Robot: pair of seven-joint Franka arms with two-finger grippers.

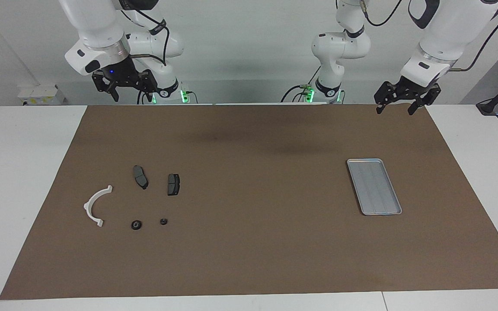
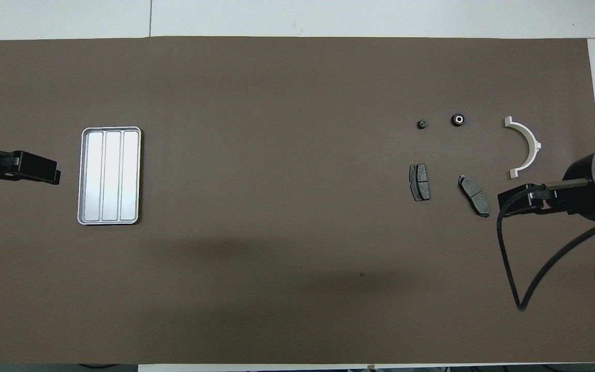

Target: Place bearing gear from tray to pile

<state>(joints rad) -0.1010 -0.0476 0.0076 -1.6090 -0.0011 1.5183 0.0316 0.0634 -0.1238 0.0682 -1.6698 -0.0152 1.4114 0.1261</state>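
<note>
- Now, at the pile, my two bearing gears lie on the brown mat (image 1: pixel 249 242): the larger gear (image 1: pixel 136 225) and the smaller gear (image 1: pixel 164 221) side by side, farther from me than the two brake pads (image 1: pixel 140 176) (image 1: pixel 173 184), with the white half-ring bracket (image 1: pixel 95 206) beside them.
- My right end effector (image 1: pixel 126 89) hangs raised over the mat near the brake pads, fingers spread, grasping nothing.
- My left end effector (image 1: pixel 401 102) waits aloft over the mat near the tray, likewise released and empty.
- The silver tray (image 1: pixel 374 186) sits bare toward my left arm's end, well apart from the pile.
</note>
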